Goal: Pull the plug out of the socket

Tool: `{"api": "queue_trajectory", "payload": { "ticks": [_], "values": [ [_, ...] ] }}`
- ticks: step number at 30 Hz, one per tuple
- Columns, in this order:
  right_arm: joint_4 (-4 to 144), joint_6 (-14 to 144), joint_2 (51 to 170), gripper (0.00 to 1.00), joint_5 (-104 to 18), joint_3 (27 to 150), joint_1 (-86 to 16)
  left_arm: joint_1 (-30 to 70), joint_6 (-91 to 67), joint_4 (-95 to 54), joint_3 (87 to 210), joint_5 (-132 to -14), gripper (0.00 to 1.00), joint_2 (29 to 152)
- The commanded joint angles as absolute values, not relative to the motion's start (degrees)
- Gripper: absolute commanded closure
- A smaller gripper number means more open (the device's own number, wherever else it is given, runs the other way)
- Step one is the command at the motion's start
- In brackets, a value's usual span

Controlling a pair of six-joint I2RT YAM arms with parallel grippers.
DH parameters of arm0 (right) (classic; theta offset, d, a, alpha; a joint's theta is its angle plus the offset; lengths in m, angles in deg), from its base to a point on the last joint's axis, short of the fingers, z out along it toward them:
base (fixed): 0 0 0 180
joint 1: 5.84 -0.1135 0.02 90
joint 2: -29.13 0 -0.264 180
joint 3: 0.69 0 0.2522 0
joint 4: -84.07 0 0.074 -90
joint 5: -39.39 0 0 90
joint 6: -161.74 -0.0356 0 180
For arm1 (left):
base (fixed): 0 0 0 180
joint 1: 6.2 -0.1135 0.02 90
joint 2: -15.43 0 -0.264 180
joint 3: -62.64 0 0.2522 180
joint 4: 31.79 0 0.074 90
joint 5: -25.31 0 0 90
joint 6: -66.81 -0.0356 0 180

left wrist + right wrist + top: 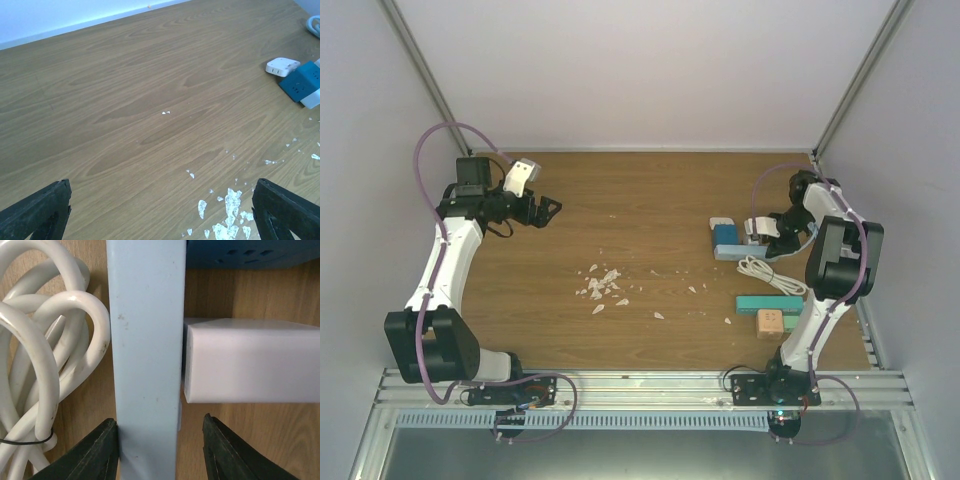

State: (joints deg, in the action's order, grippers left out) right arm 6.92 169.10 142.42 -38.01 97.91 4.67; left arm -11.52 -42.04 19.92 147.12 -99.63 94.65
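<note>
table (pixel 640 200): left fingers (pixel 40 212) wide, well apart from the work. pale blue socket strip (pixel 145 365) runs lengthwise between the narrowed right fingers (pixel 95 452); grip cannot be told. white plug (pixel 250 360) juts sideways from its flank, outside the fingers' line.

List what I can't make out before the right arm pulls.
- Right wrist: where the white plug meets the light blue bar, any pins are hidden in the seam.
- Right wrist: the right fingers are cut off by the bottom edge, so contact with the bar is unclear.
- Top external: the plug is too small and partly behind the right arm.
</note>
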Motion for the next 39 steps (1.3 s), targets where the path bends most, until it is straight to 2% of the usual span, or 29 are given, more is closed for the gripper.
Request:
{"api": "queue_trajectory", "payload": {
  "ticks": [1, 7, 15, 18, 25, 31, 39],
  "values": [
    [8.3, 168.2, 143.2, 0.55, -37.7, 96.9, 4.0, -11.1, -40.8, 17.6, 147.7, -98.1, 0.01, 94.1],
    [9.3, 166.9, 142.6, 0.56, -37.2, 95.1, 3.4, -11.1, -39.8, 17.2, 148.5, -96.4, 0.01, 95.0],
    [9.1, 167.4, 142.0, 0.52, -37.5, 94.0, 3.4, -11.1, -38.8, 16.8, 149.2, -96.5, 0.01, 96.0],
    [9.6, 167.3, 141.8, 0.57, -36.9, 94.3, 3.4, -11.1, -38.7, 16.9, 149.6, -96.2, 0.01, 96.3],
    [13.0, 164.0, 141.2, 0.77, -33.7, 95.2, 2.7, -11.2, -38.1, 16.9, 150.5, -93.8, 0.01, 97.3],
    [18.9, 162.2, 139.1, 0.8, -32.9, 92.7, 0.7, -12.0, -38.3, 17.3, 152.2, -93.8, 0.01, 98.8],
    [28.5, 156.5, 135.6, 0.89, -29.9, 90.0, -5.7, -13.1, -38.8, 18.3, 153.9, -95.8, 0.01, 101.9]
  ]
}}
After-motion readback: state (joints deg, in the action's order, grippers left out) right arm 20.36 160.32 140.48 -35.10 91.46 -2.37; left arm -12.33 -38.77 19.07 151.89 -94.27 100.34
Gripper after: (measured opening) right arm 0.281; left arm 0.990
